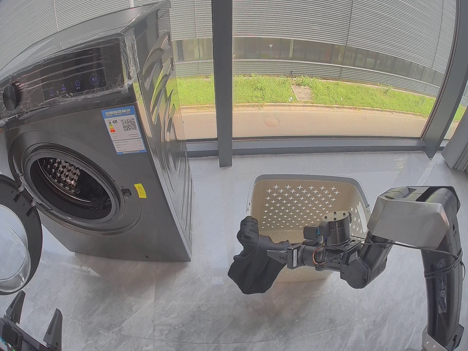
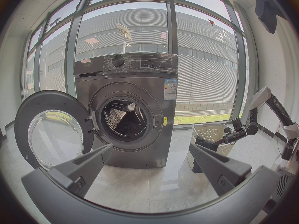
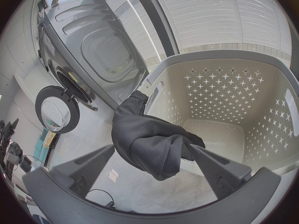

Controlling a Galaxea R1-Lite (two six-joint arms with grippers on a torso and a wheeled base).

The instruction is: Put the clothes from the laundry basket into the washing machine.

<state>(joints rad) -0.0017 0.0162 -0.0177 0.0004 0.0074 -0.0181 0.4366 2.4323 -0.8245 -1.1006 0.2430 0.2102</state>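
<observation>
Pale marble floor (image 1: 161,313) runs up to a tall window, with the washing machine (image 1: 156,210) on the left, its round door (image 1: 35,223) swung open. Right of it stands the cream laundry basket (image 1: 302,177). A black garment (image 1: 251,266) hangs at the basket's near-left corner, down its outer side, against the tip of the right tool (image 1: 274,257). Whether that tool is clamped on it I cannot tell. The left tool (image 1: 38,302) sits low near the door, spread wide and empty.
</observation>
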